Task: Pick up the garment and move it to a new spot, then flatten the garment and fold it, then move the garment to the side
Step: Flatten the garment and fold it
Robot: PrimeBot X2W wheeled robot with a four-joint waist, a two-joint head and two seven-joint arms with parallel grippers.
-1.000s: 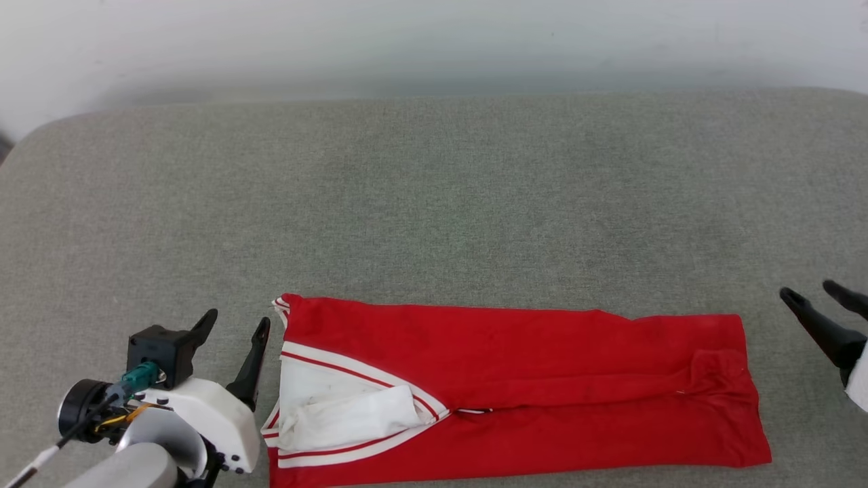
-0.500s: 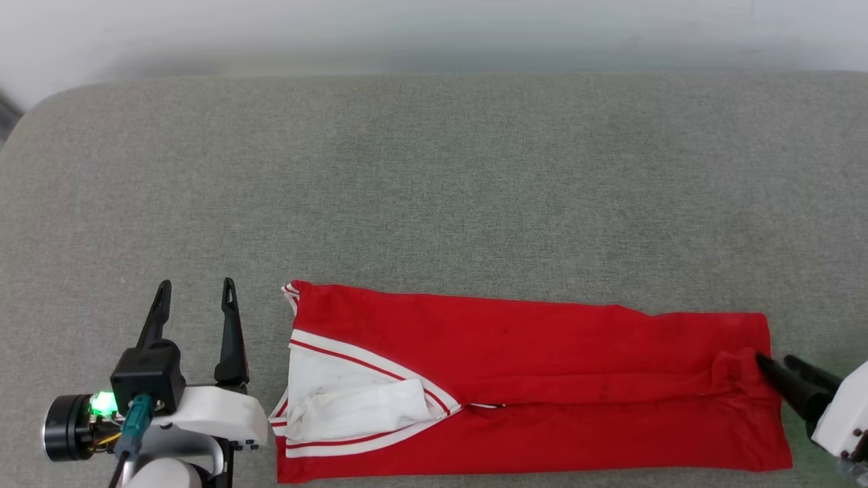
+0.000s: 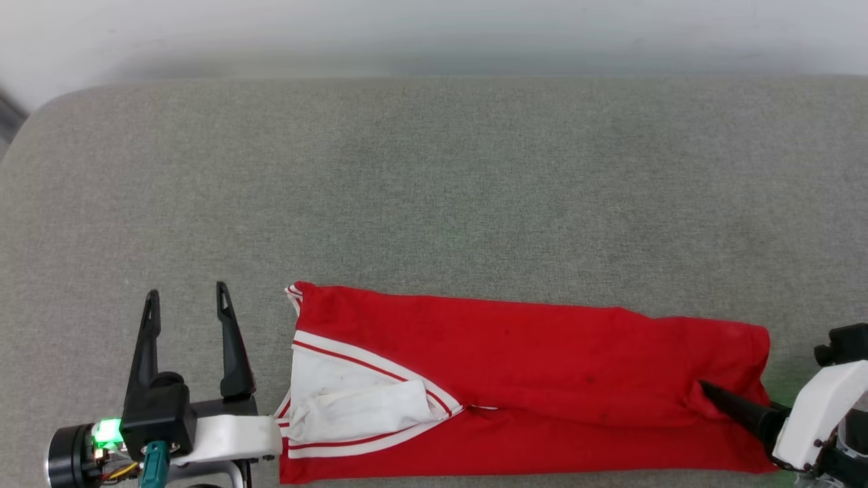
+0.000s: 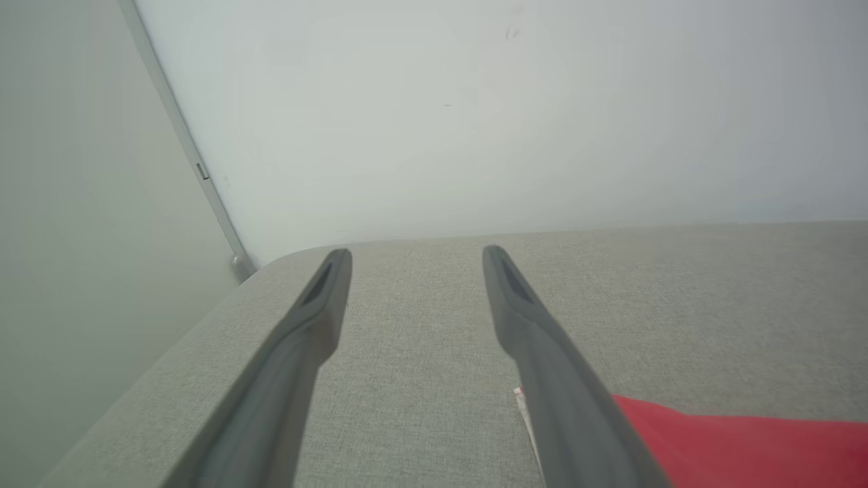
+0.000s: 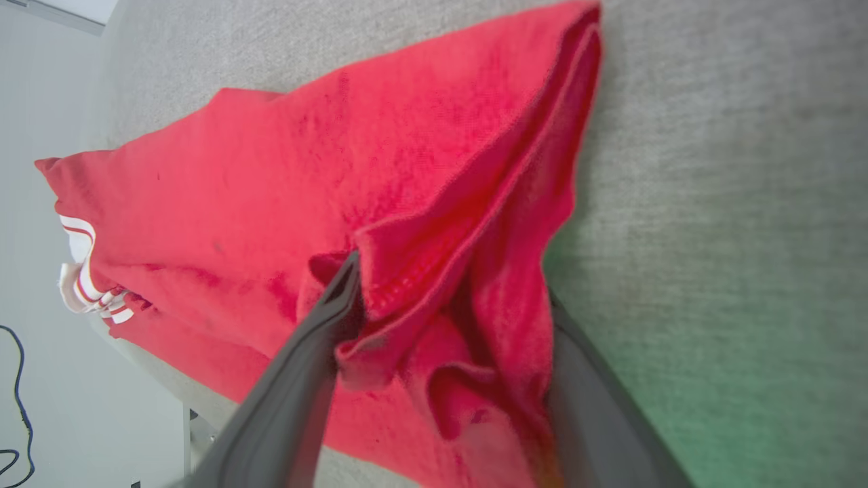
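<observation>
**A:** What is the room looking like?

**B:** A pale, plain wall (image 3: 434,34) is running behind a wide grey-green upholstered surface (image 3: 434,176). The woven cover is lying smooth, and the far left corner is curving round. In the left wrist view a thin grey strip (image 4: 180,129) is slanting down the wall towards that corner. In the right wrist view a black cable (image 5: 15,407) is trailing against a pale background beyond the surface's edge.

**A:** And where is the garment lying?

**B:** The garment (image 3: 529,352) is lying as a long red band along the near edge of the surface, folded lengthwise. Its white sleeve (image 3: 352,407), with striped trim, is pointing towards the robot's left. Its hem end is reaching towards the right.

**A:** What are the grippers doing?

**B:** The left gripper (image 3: 187,291) is sitting just beside the sleeve end. Its jaws are standing apart, and bare upholstery is showing between the two fingers. A green light (image 3: 105,432) is glowing on its wrist. The right gripper (image 5: 453,278) is reaching into the hem end. Its jaws are also standing apart, straddling a bunched fold of red cloth. One finger is lying on top of the fold and the other is running beneath the cloth. A green glow (image 5: 678,393) is falling on the upholstery beside it.
</observation>
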